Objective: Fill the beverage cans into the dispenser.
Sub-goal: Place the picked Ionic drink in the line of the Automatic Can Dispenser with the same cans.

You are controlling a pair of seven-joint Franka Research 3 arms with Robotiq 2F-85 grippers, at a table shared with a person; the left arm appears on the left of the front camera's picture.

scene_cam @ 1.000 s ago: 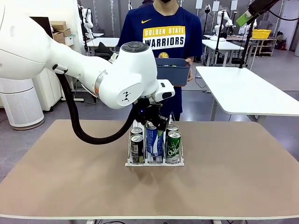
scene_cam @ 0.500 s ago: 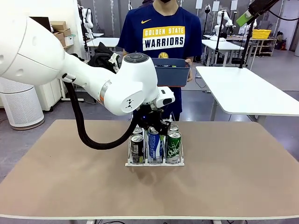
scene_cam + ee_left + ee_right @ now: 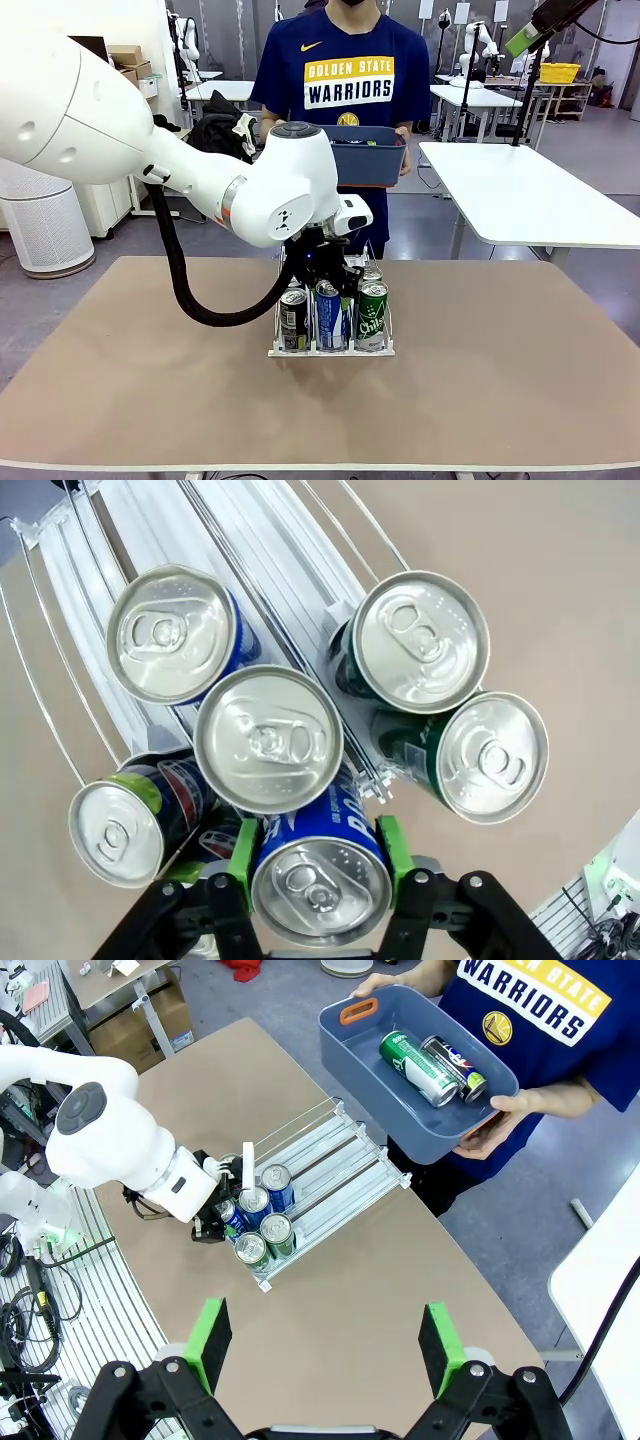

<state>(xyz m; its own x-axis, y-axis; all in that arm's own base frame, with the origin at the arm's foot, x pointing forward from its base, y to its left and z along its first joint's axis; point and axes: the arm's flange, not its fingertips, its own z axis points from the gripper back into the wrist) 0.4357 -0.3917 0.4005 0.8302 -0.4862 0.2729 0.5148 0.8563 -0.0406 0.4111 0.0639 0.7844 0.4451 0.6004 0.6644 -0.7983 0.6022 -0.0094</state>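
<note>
- On the left of the surface (image 3: 150, 400), why does the white arm bend down over the rack (image 3: 330, 350)?
- Its left claw (image 3: 318, 852) pinches a blue can (image 3: 330, 320) near the top, a pad on either side. The can stands upright at the front of the middle lane. Gripping high probably keeps the fingers above the divider rails.
- And the neighbours?
- A black can (image 3: 293, 320) stands in the left lane and a green can (image 3: 372, 316) in the right, both just beside it, with more cans behind. It looks tight, so spreading the claw could nudge them.
- Farther right?
- Beyond the surface a person (image 3: 340, 60) holds a bin (image 3: 370, 165) with two cans lying in it, likely the next ones. The right claw (image 3: 325, 1350) hangs high above, spread wide, holding nothing and in nobody's way.
</note>
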